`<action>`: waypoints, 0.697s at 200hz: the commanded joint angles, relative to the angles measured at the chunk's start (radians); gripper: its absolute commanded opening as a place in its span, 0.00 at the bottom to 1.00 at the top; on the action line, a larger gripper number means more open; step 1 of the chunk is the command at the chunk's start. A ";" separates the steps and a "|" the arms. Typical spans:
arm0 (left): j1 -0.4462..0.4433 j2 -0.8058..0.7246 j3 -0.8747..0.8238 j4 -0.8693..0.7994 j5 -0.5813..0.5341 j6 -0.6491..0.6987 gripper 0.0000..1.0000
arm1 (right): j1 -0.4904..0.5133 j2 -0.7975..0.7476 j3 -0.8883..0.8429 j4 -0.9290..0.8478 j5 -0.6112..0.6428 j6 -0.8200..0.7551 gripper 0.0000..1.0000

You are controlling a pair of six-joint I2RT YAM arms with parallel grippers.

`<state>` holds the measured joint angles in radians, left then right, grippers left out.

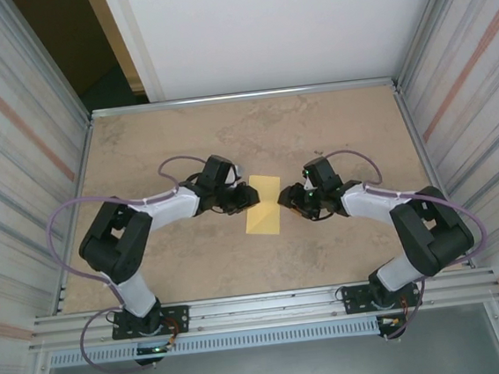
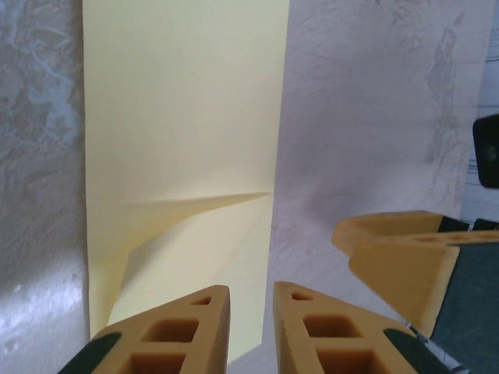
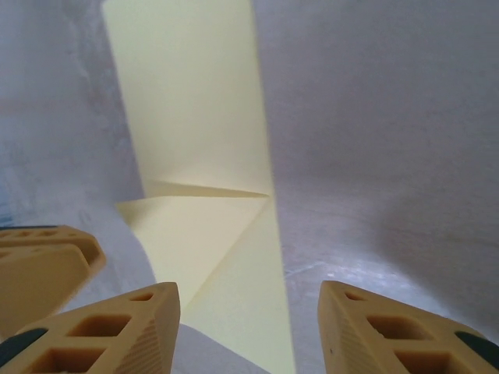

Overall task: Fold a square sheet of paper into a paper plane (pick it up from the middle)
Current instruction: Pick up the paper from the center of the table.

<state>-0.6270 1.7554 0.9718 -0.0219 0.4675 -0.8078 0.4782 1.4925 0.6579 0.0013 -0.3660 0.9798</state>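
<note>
Corner-folding step: left tool (image 2: 251, 294) barely parted, right tool (image 3: 249, 294) wider, both empty over the creased paper sheet (image 1: 263, 205) on the desk (image 1: 166, 151); next likely needs pinching a corner

No legible text, label, brand, number or sign recorded. The square sheet of paper (image 1: 263, 205) is plain pale yellow (unmarked in both wrist views).

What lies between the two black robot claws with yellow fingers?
A pale-yellow, partly folded sheet of paper lies between the left gripper and right gripper, seen from above.
</note>
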 commanded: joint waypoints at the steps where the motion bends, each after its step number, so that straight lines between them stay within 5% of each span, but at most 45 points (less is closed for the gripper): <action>1: 0.012 0.057 0.039 0.025 0.000 0.034 0.23 | 0.005 0.017 -0.001 0.071 0.002 0.097 0.50; 139: 0.040 0.130 -0.047 0.000 -0.088 -0.078 0.25 | 0.071 0.173 0.088 0.121 -0.031 0.181 0.39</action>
<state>-0.5880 1.8500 0.9550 0.0181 0.4149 -0.8516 0.5377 1.6390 0.7132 0.1127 -0.3939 1.1355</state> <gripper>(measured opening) 0.250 0.393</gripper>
